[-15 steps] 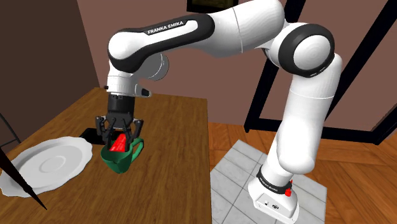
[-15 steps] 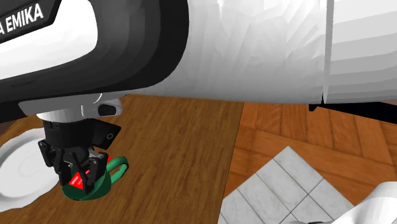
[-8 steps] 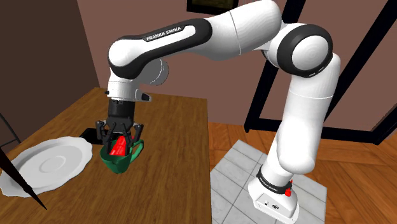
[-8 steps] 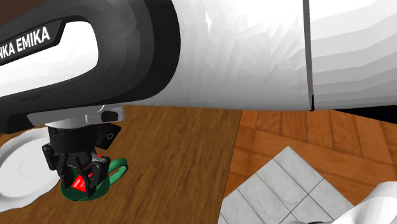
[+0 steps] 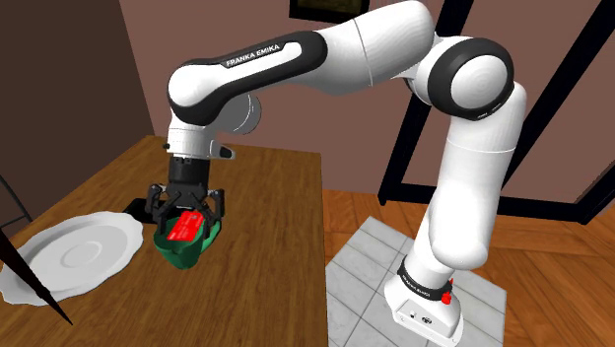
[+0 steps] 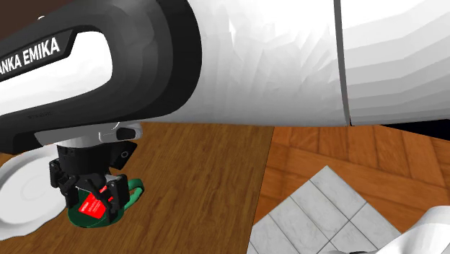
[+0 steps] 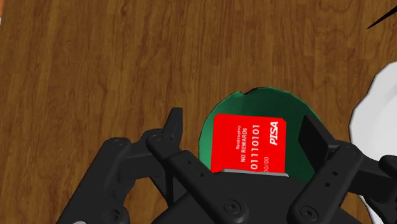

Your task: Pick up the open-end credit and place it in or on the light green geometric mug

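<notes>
A red credit card (image 7: 249, 145) with white print rests tilted in the mouth of a dark green mug (image 7: 219, 118). My gripper (image 7: 245, 135) hangs right over the mug, open, one finger (image 7: 173, 127) on each side of the card and neither touching it. In the shoulder view the card (image 5: 184, 228) sits in the top of the mug (image 5: 183, 252) below the gripper (image 5: 184, 205). In the second exterior view the card (image 6: 91, 206) lies in the mug (image 6: 101, 216) under the gripper (image 6: 86, 189).
The mug stands on a brown wooden table (image 5: 266, 227). A white plate (image 5: 69, 256) lies close beside it toward the shoulder view's left. A small dark flat thing (image 5: 136, 205) lies behind the gripper. A thin dark rod (image 5: 34, 281) crosses the plate's near edge.
The fingers have spread apart and let go of the red card, which has tipped from nearly upright to lying flatter in the mug's mouth. The hand has stayed over the mug.
</notes>
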You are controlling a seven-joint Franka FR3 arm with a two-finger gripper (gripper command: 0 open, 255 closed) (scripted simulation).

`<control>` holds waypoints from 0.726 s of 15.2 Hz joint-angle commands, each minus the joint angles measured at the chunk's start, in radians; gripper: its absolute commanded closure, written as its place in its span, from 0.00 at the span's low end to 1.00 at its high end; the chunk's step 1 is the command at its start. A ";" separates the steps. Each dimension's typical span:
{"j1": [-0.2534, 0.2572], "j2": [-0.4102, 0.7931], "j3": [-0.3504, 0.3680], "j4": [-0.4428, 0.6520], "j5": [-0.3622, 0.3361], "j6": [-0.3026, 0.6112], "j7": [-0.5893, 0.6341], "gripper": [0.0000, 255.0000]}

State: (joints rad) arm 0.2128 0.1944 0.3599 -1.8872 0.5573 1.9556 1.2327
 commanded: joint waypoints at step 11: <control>-0.036 -0.020 -0.024 0.081 -0.017 -0.118 0.006 0.00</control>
State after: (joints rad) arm 0.1774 0.1741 0.3359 -1.8063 0.5403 1.8386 1.2383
